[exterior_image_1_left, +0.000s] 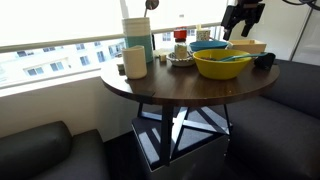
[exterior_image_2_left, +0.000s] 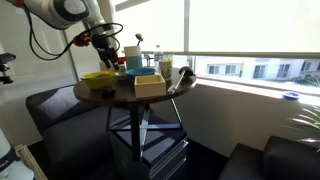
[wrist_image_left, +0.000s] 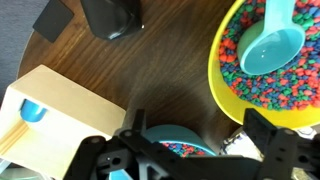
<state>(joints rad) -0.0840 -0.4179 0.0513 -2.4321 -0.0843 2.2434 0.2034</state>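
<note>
Standing back, both exterior views face the round surface (exterior_image_1_left: 170, 88) slightly from above, each from a different side. The wrist view hangs close, looking straight down. All three share the yellow bowl (wrist_image_left: 214, 62), at its two o'clock.

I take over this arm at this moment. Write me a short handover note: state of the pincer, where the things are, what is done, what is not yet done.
Pincer: open, empty, hovers above the table, over the bare patch between the bowls and the box.
Yellow bowl of coloured beads is beside it, with the teal scoop lying inside. Wooden box is on the other side, black object further off.
Done: nothing gripped.
Left: no grasp made yet; scoop lies free in the beads.
</note>
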